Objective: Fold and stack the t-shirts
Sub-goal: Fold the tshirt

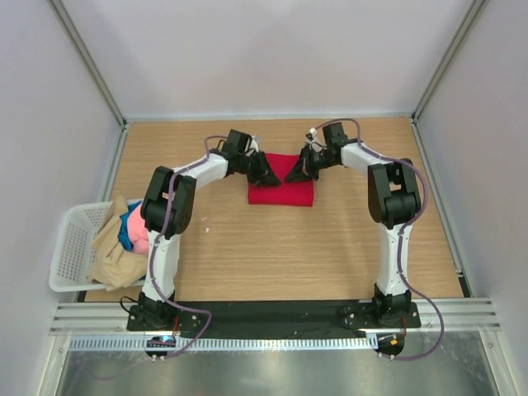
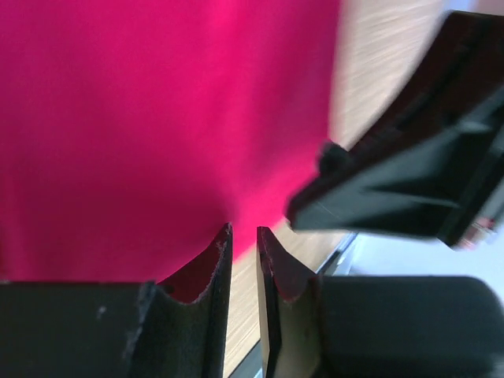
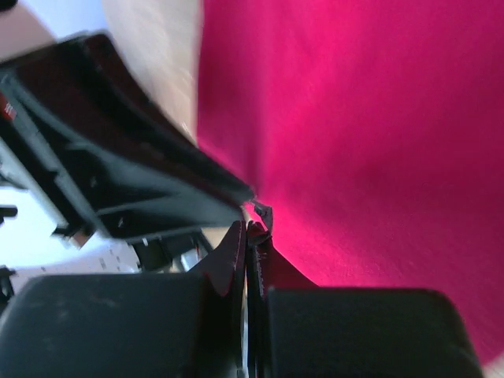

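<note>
Nearest, at the left: white plastic mesh basket with beige, blue and pink cloth shirts inside. Further out, flat on the wooden table: bright red cloth t-shirt, folded small. Over its middle, left gripper apart by a thin crack (bare wood in the gap), right gripper pressed together, empty, above the cloth. Looks like the end of the red fold. Next, probably: open up, grip the red shirt again.

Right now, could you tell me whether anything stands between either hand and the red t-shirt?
Nothing visible does. The right hand is closed, empty, over the middle of the red t-shirt; the left hand is over the middle too, fingers slightly apart.
</note>
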`<control>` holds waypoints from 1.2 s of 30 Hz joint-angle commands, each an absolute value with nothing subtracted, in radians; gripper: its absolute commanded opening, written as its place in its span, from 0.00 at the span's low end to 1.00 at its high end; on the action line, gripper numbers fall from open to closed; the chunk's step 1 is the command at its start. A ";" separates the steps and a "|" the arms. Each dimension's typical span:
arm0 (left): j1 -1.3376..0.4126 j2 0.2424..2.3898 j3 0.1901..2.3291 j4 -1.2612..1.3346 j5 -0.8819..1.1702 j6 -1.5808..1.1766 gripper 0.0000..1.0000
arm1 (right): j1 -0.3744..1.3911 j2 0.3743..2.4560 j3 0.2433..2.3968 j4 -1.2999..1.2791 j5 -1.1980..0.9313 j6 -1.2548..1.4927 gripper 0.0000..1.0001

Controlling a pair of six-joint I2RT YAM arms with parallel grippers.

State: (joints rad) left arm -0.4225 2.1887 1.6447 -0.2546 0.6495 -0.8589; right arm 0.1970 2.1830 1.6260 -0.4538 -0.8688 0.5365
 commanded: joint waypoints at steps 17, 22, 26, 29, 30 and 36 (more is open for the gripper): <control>-0.433 2.051 1.545 -0.471 0.584 -0.630 0.21 | 0.247 2.085 1.474 -0.537 -0.917 0.425 0.01; -0.407 2.091 1.487 -0.437 0.574 -0.635 0.19 | 0.255 2.137 1.413 -0.440 -0.937 0.474 0.01; -0.368 2.143 1.436 -0.423 0.551 -0.611 0.18 | 0.224 2.174 1.356 -0.420 -0.934 0.457 0.01; -0.350 2.158 1.410 -0.434 0.551 -0.583 0.16 | 0.189 2.152 1.299 -0.416 -0.936 0.446 0.01; -0.350 2.145 1.404 -0.442 0.551 -0.574 0.17 | 0.184 2.135 1.277 -0.422 -0.936 0.434 0.01; -0.356 2.042 1.402 -0.439 0.615 -0.598 0.21 | 0.152 2.033 1.310 -0.474 -0.931 0.426 0.01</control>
